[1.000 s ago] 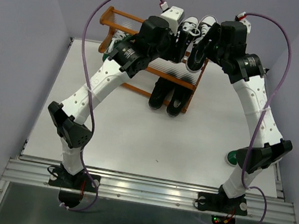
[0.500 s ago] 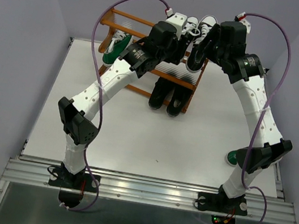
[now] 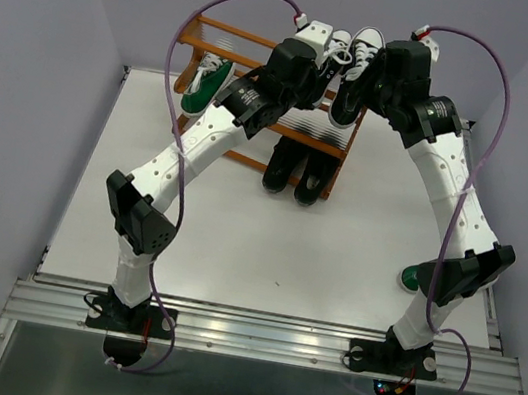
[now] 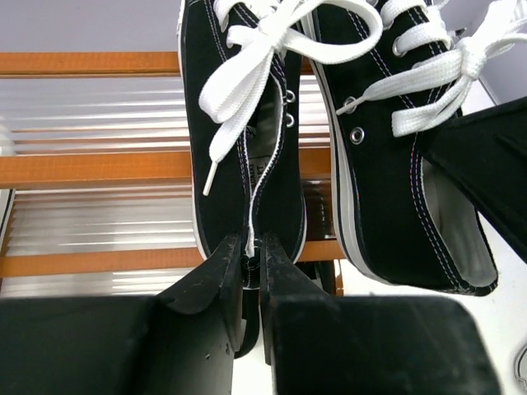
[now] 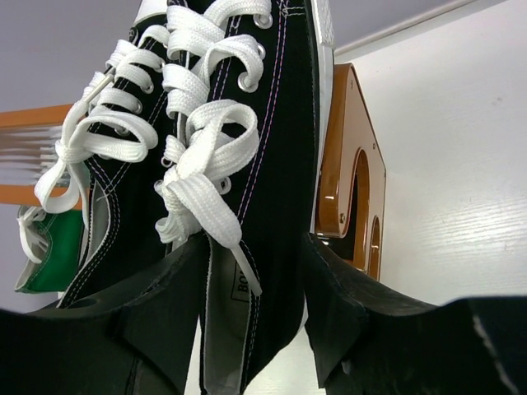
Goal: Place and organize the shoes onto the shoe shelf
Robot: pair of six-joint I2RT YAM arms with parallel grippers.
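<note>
Two black sneakers with white laces stand side by side on the top tier of the shoe shelf (image 3: pixel 349 151). My left gripper (image 4: pixel 255 247) is shut on the thin heel wall of the left sneaker (image 4: pixel 239 148). My right gripper (image 5: pixel 255 263) straddles the right side wall of the right sneaker's heel, one finger over the opening and one outside. From above, both grippers (image 3: pixel 319 65) (image 3: pixel 354 96) sit at the sneakers' heels. A green sneaker (image 3: pixel 205 84) rests at the shelf's left end. Two plain black shoes (image 3: pixel 282 165) (image 3: pixel 314 178) stand at the lower tier.
Another green shoe (image 3: pixel 411 278) lies on the white table by the right arm's elbow, mostly hidden. Purple walls close in at the back and both sides. The shelf's orange side panel (image 5: pixel 346 164) stands just right of the held sneaker.
My left arm moved slightly down and right at the left black sneaker and closed on its heel. The right jaws narrowed around the right sneaker's side wall.
</note>
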